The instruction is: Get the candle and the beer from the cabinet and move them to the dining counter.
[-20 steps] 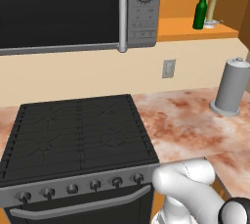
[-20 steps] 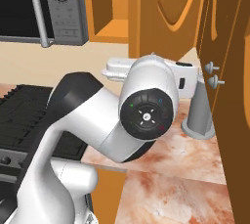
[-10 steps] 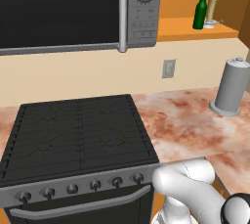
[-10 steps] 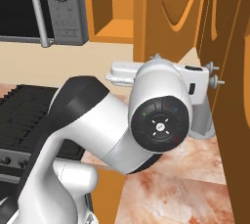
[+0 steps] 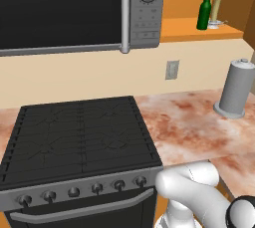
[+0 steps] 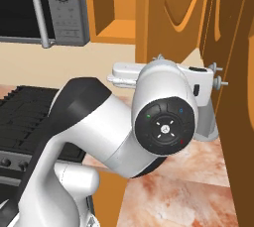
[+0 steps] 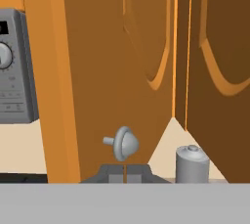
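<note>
Hand (image 7: 125, 173) closed; one beer (image 5: 204, 9), one candle (image 5: 215, 10).

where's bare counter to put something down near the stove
The marbled reddish-cream stone counter lies bare between the black gas stove and the grey cylinder canister. The orange cabinet shelf is tight at its right end, where the green bottle and cream candle stand.

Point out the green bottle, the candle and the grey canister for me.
Dark green glass bottle (image 5: 203, 14), left base view, on its body.
Pale cream candle (image 5: 216, 9), left base view, mid-shaft.
Grey cylinder canister (image 5: 237, 88), left base view, its side.
</note>
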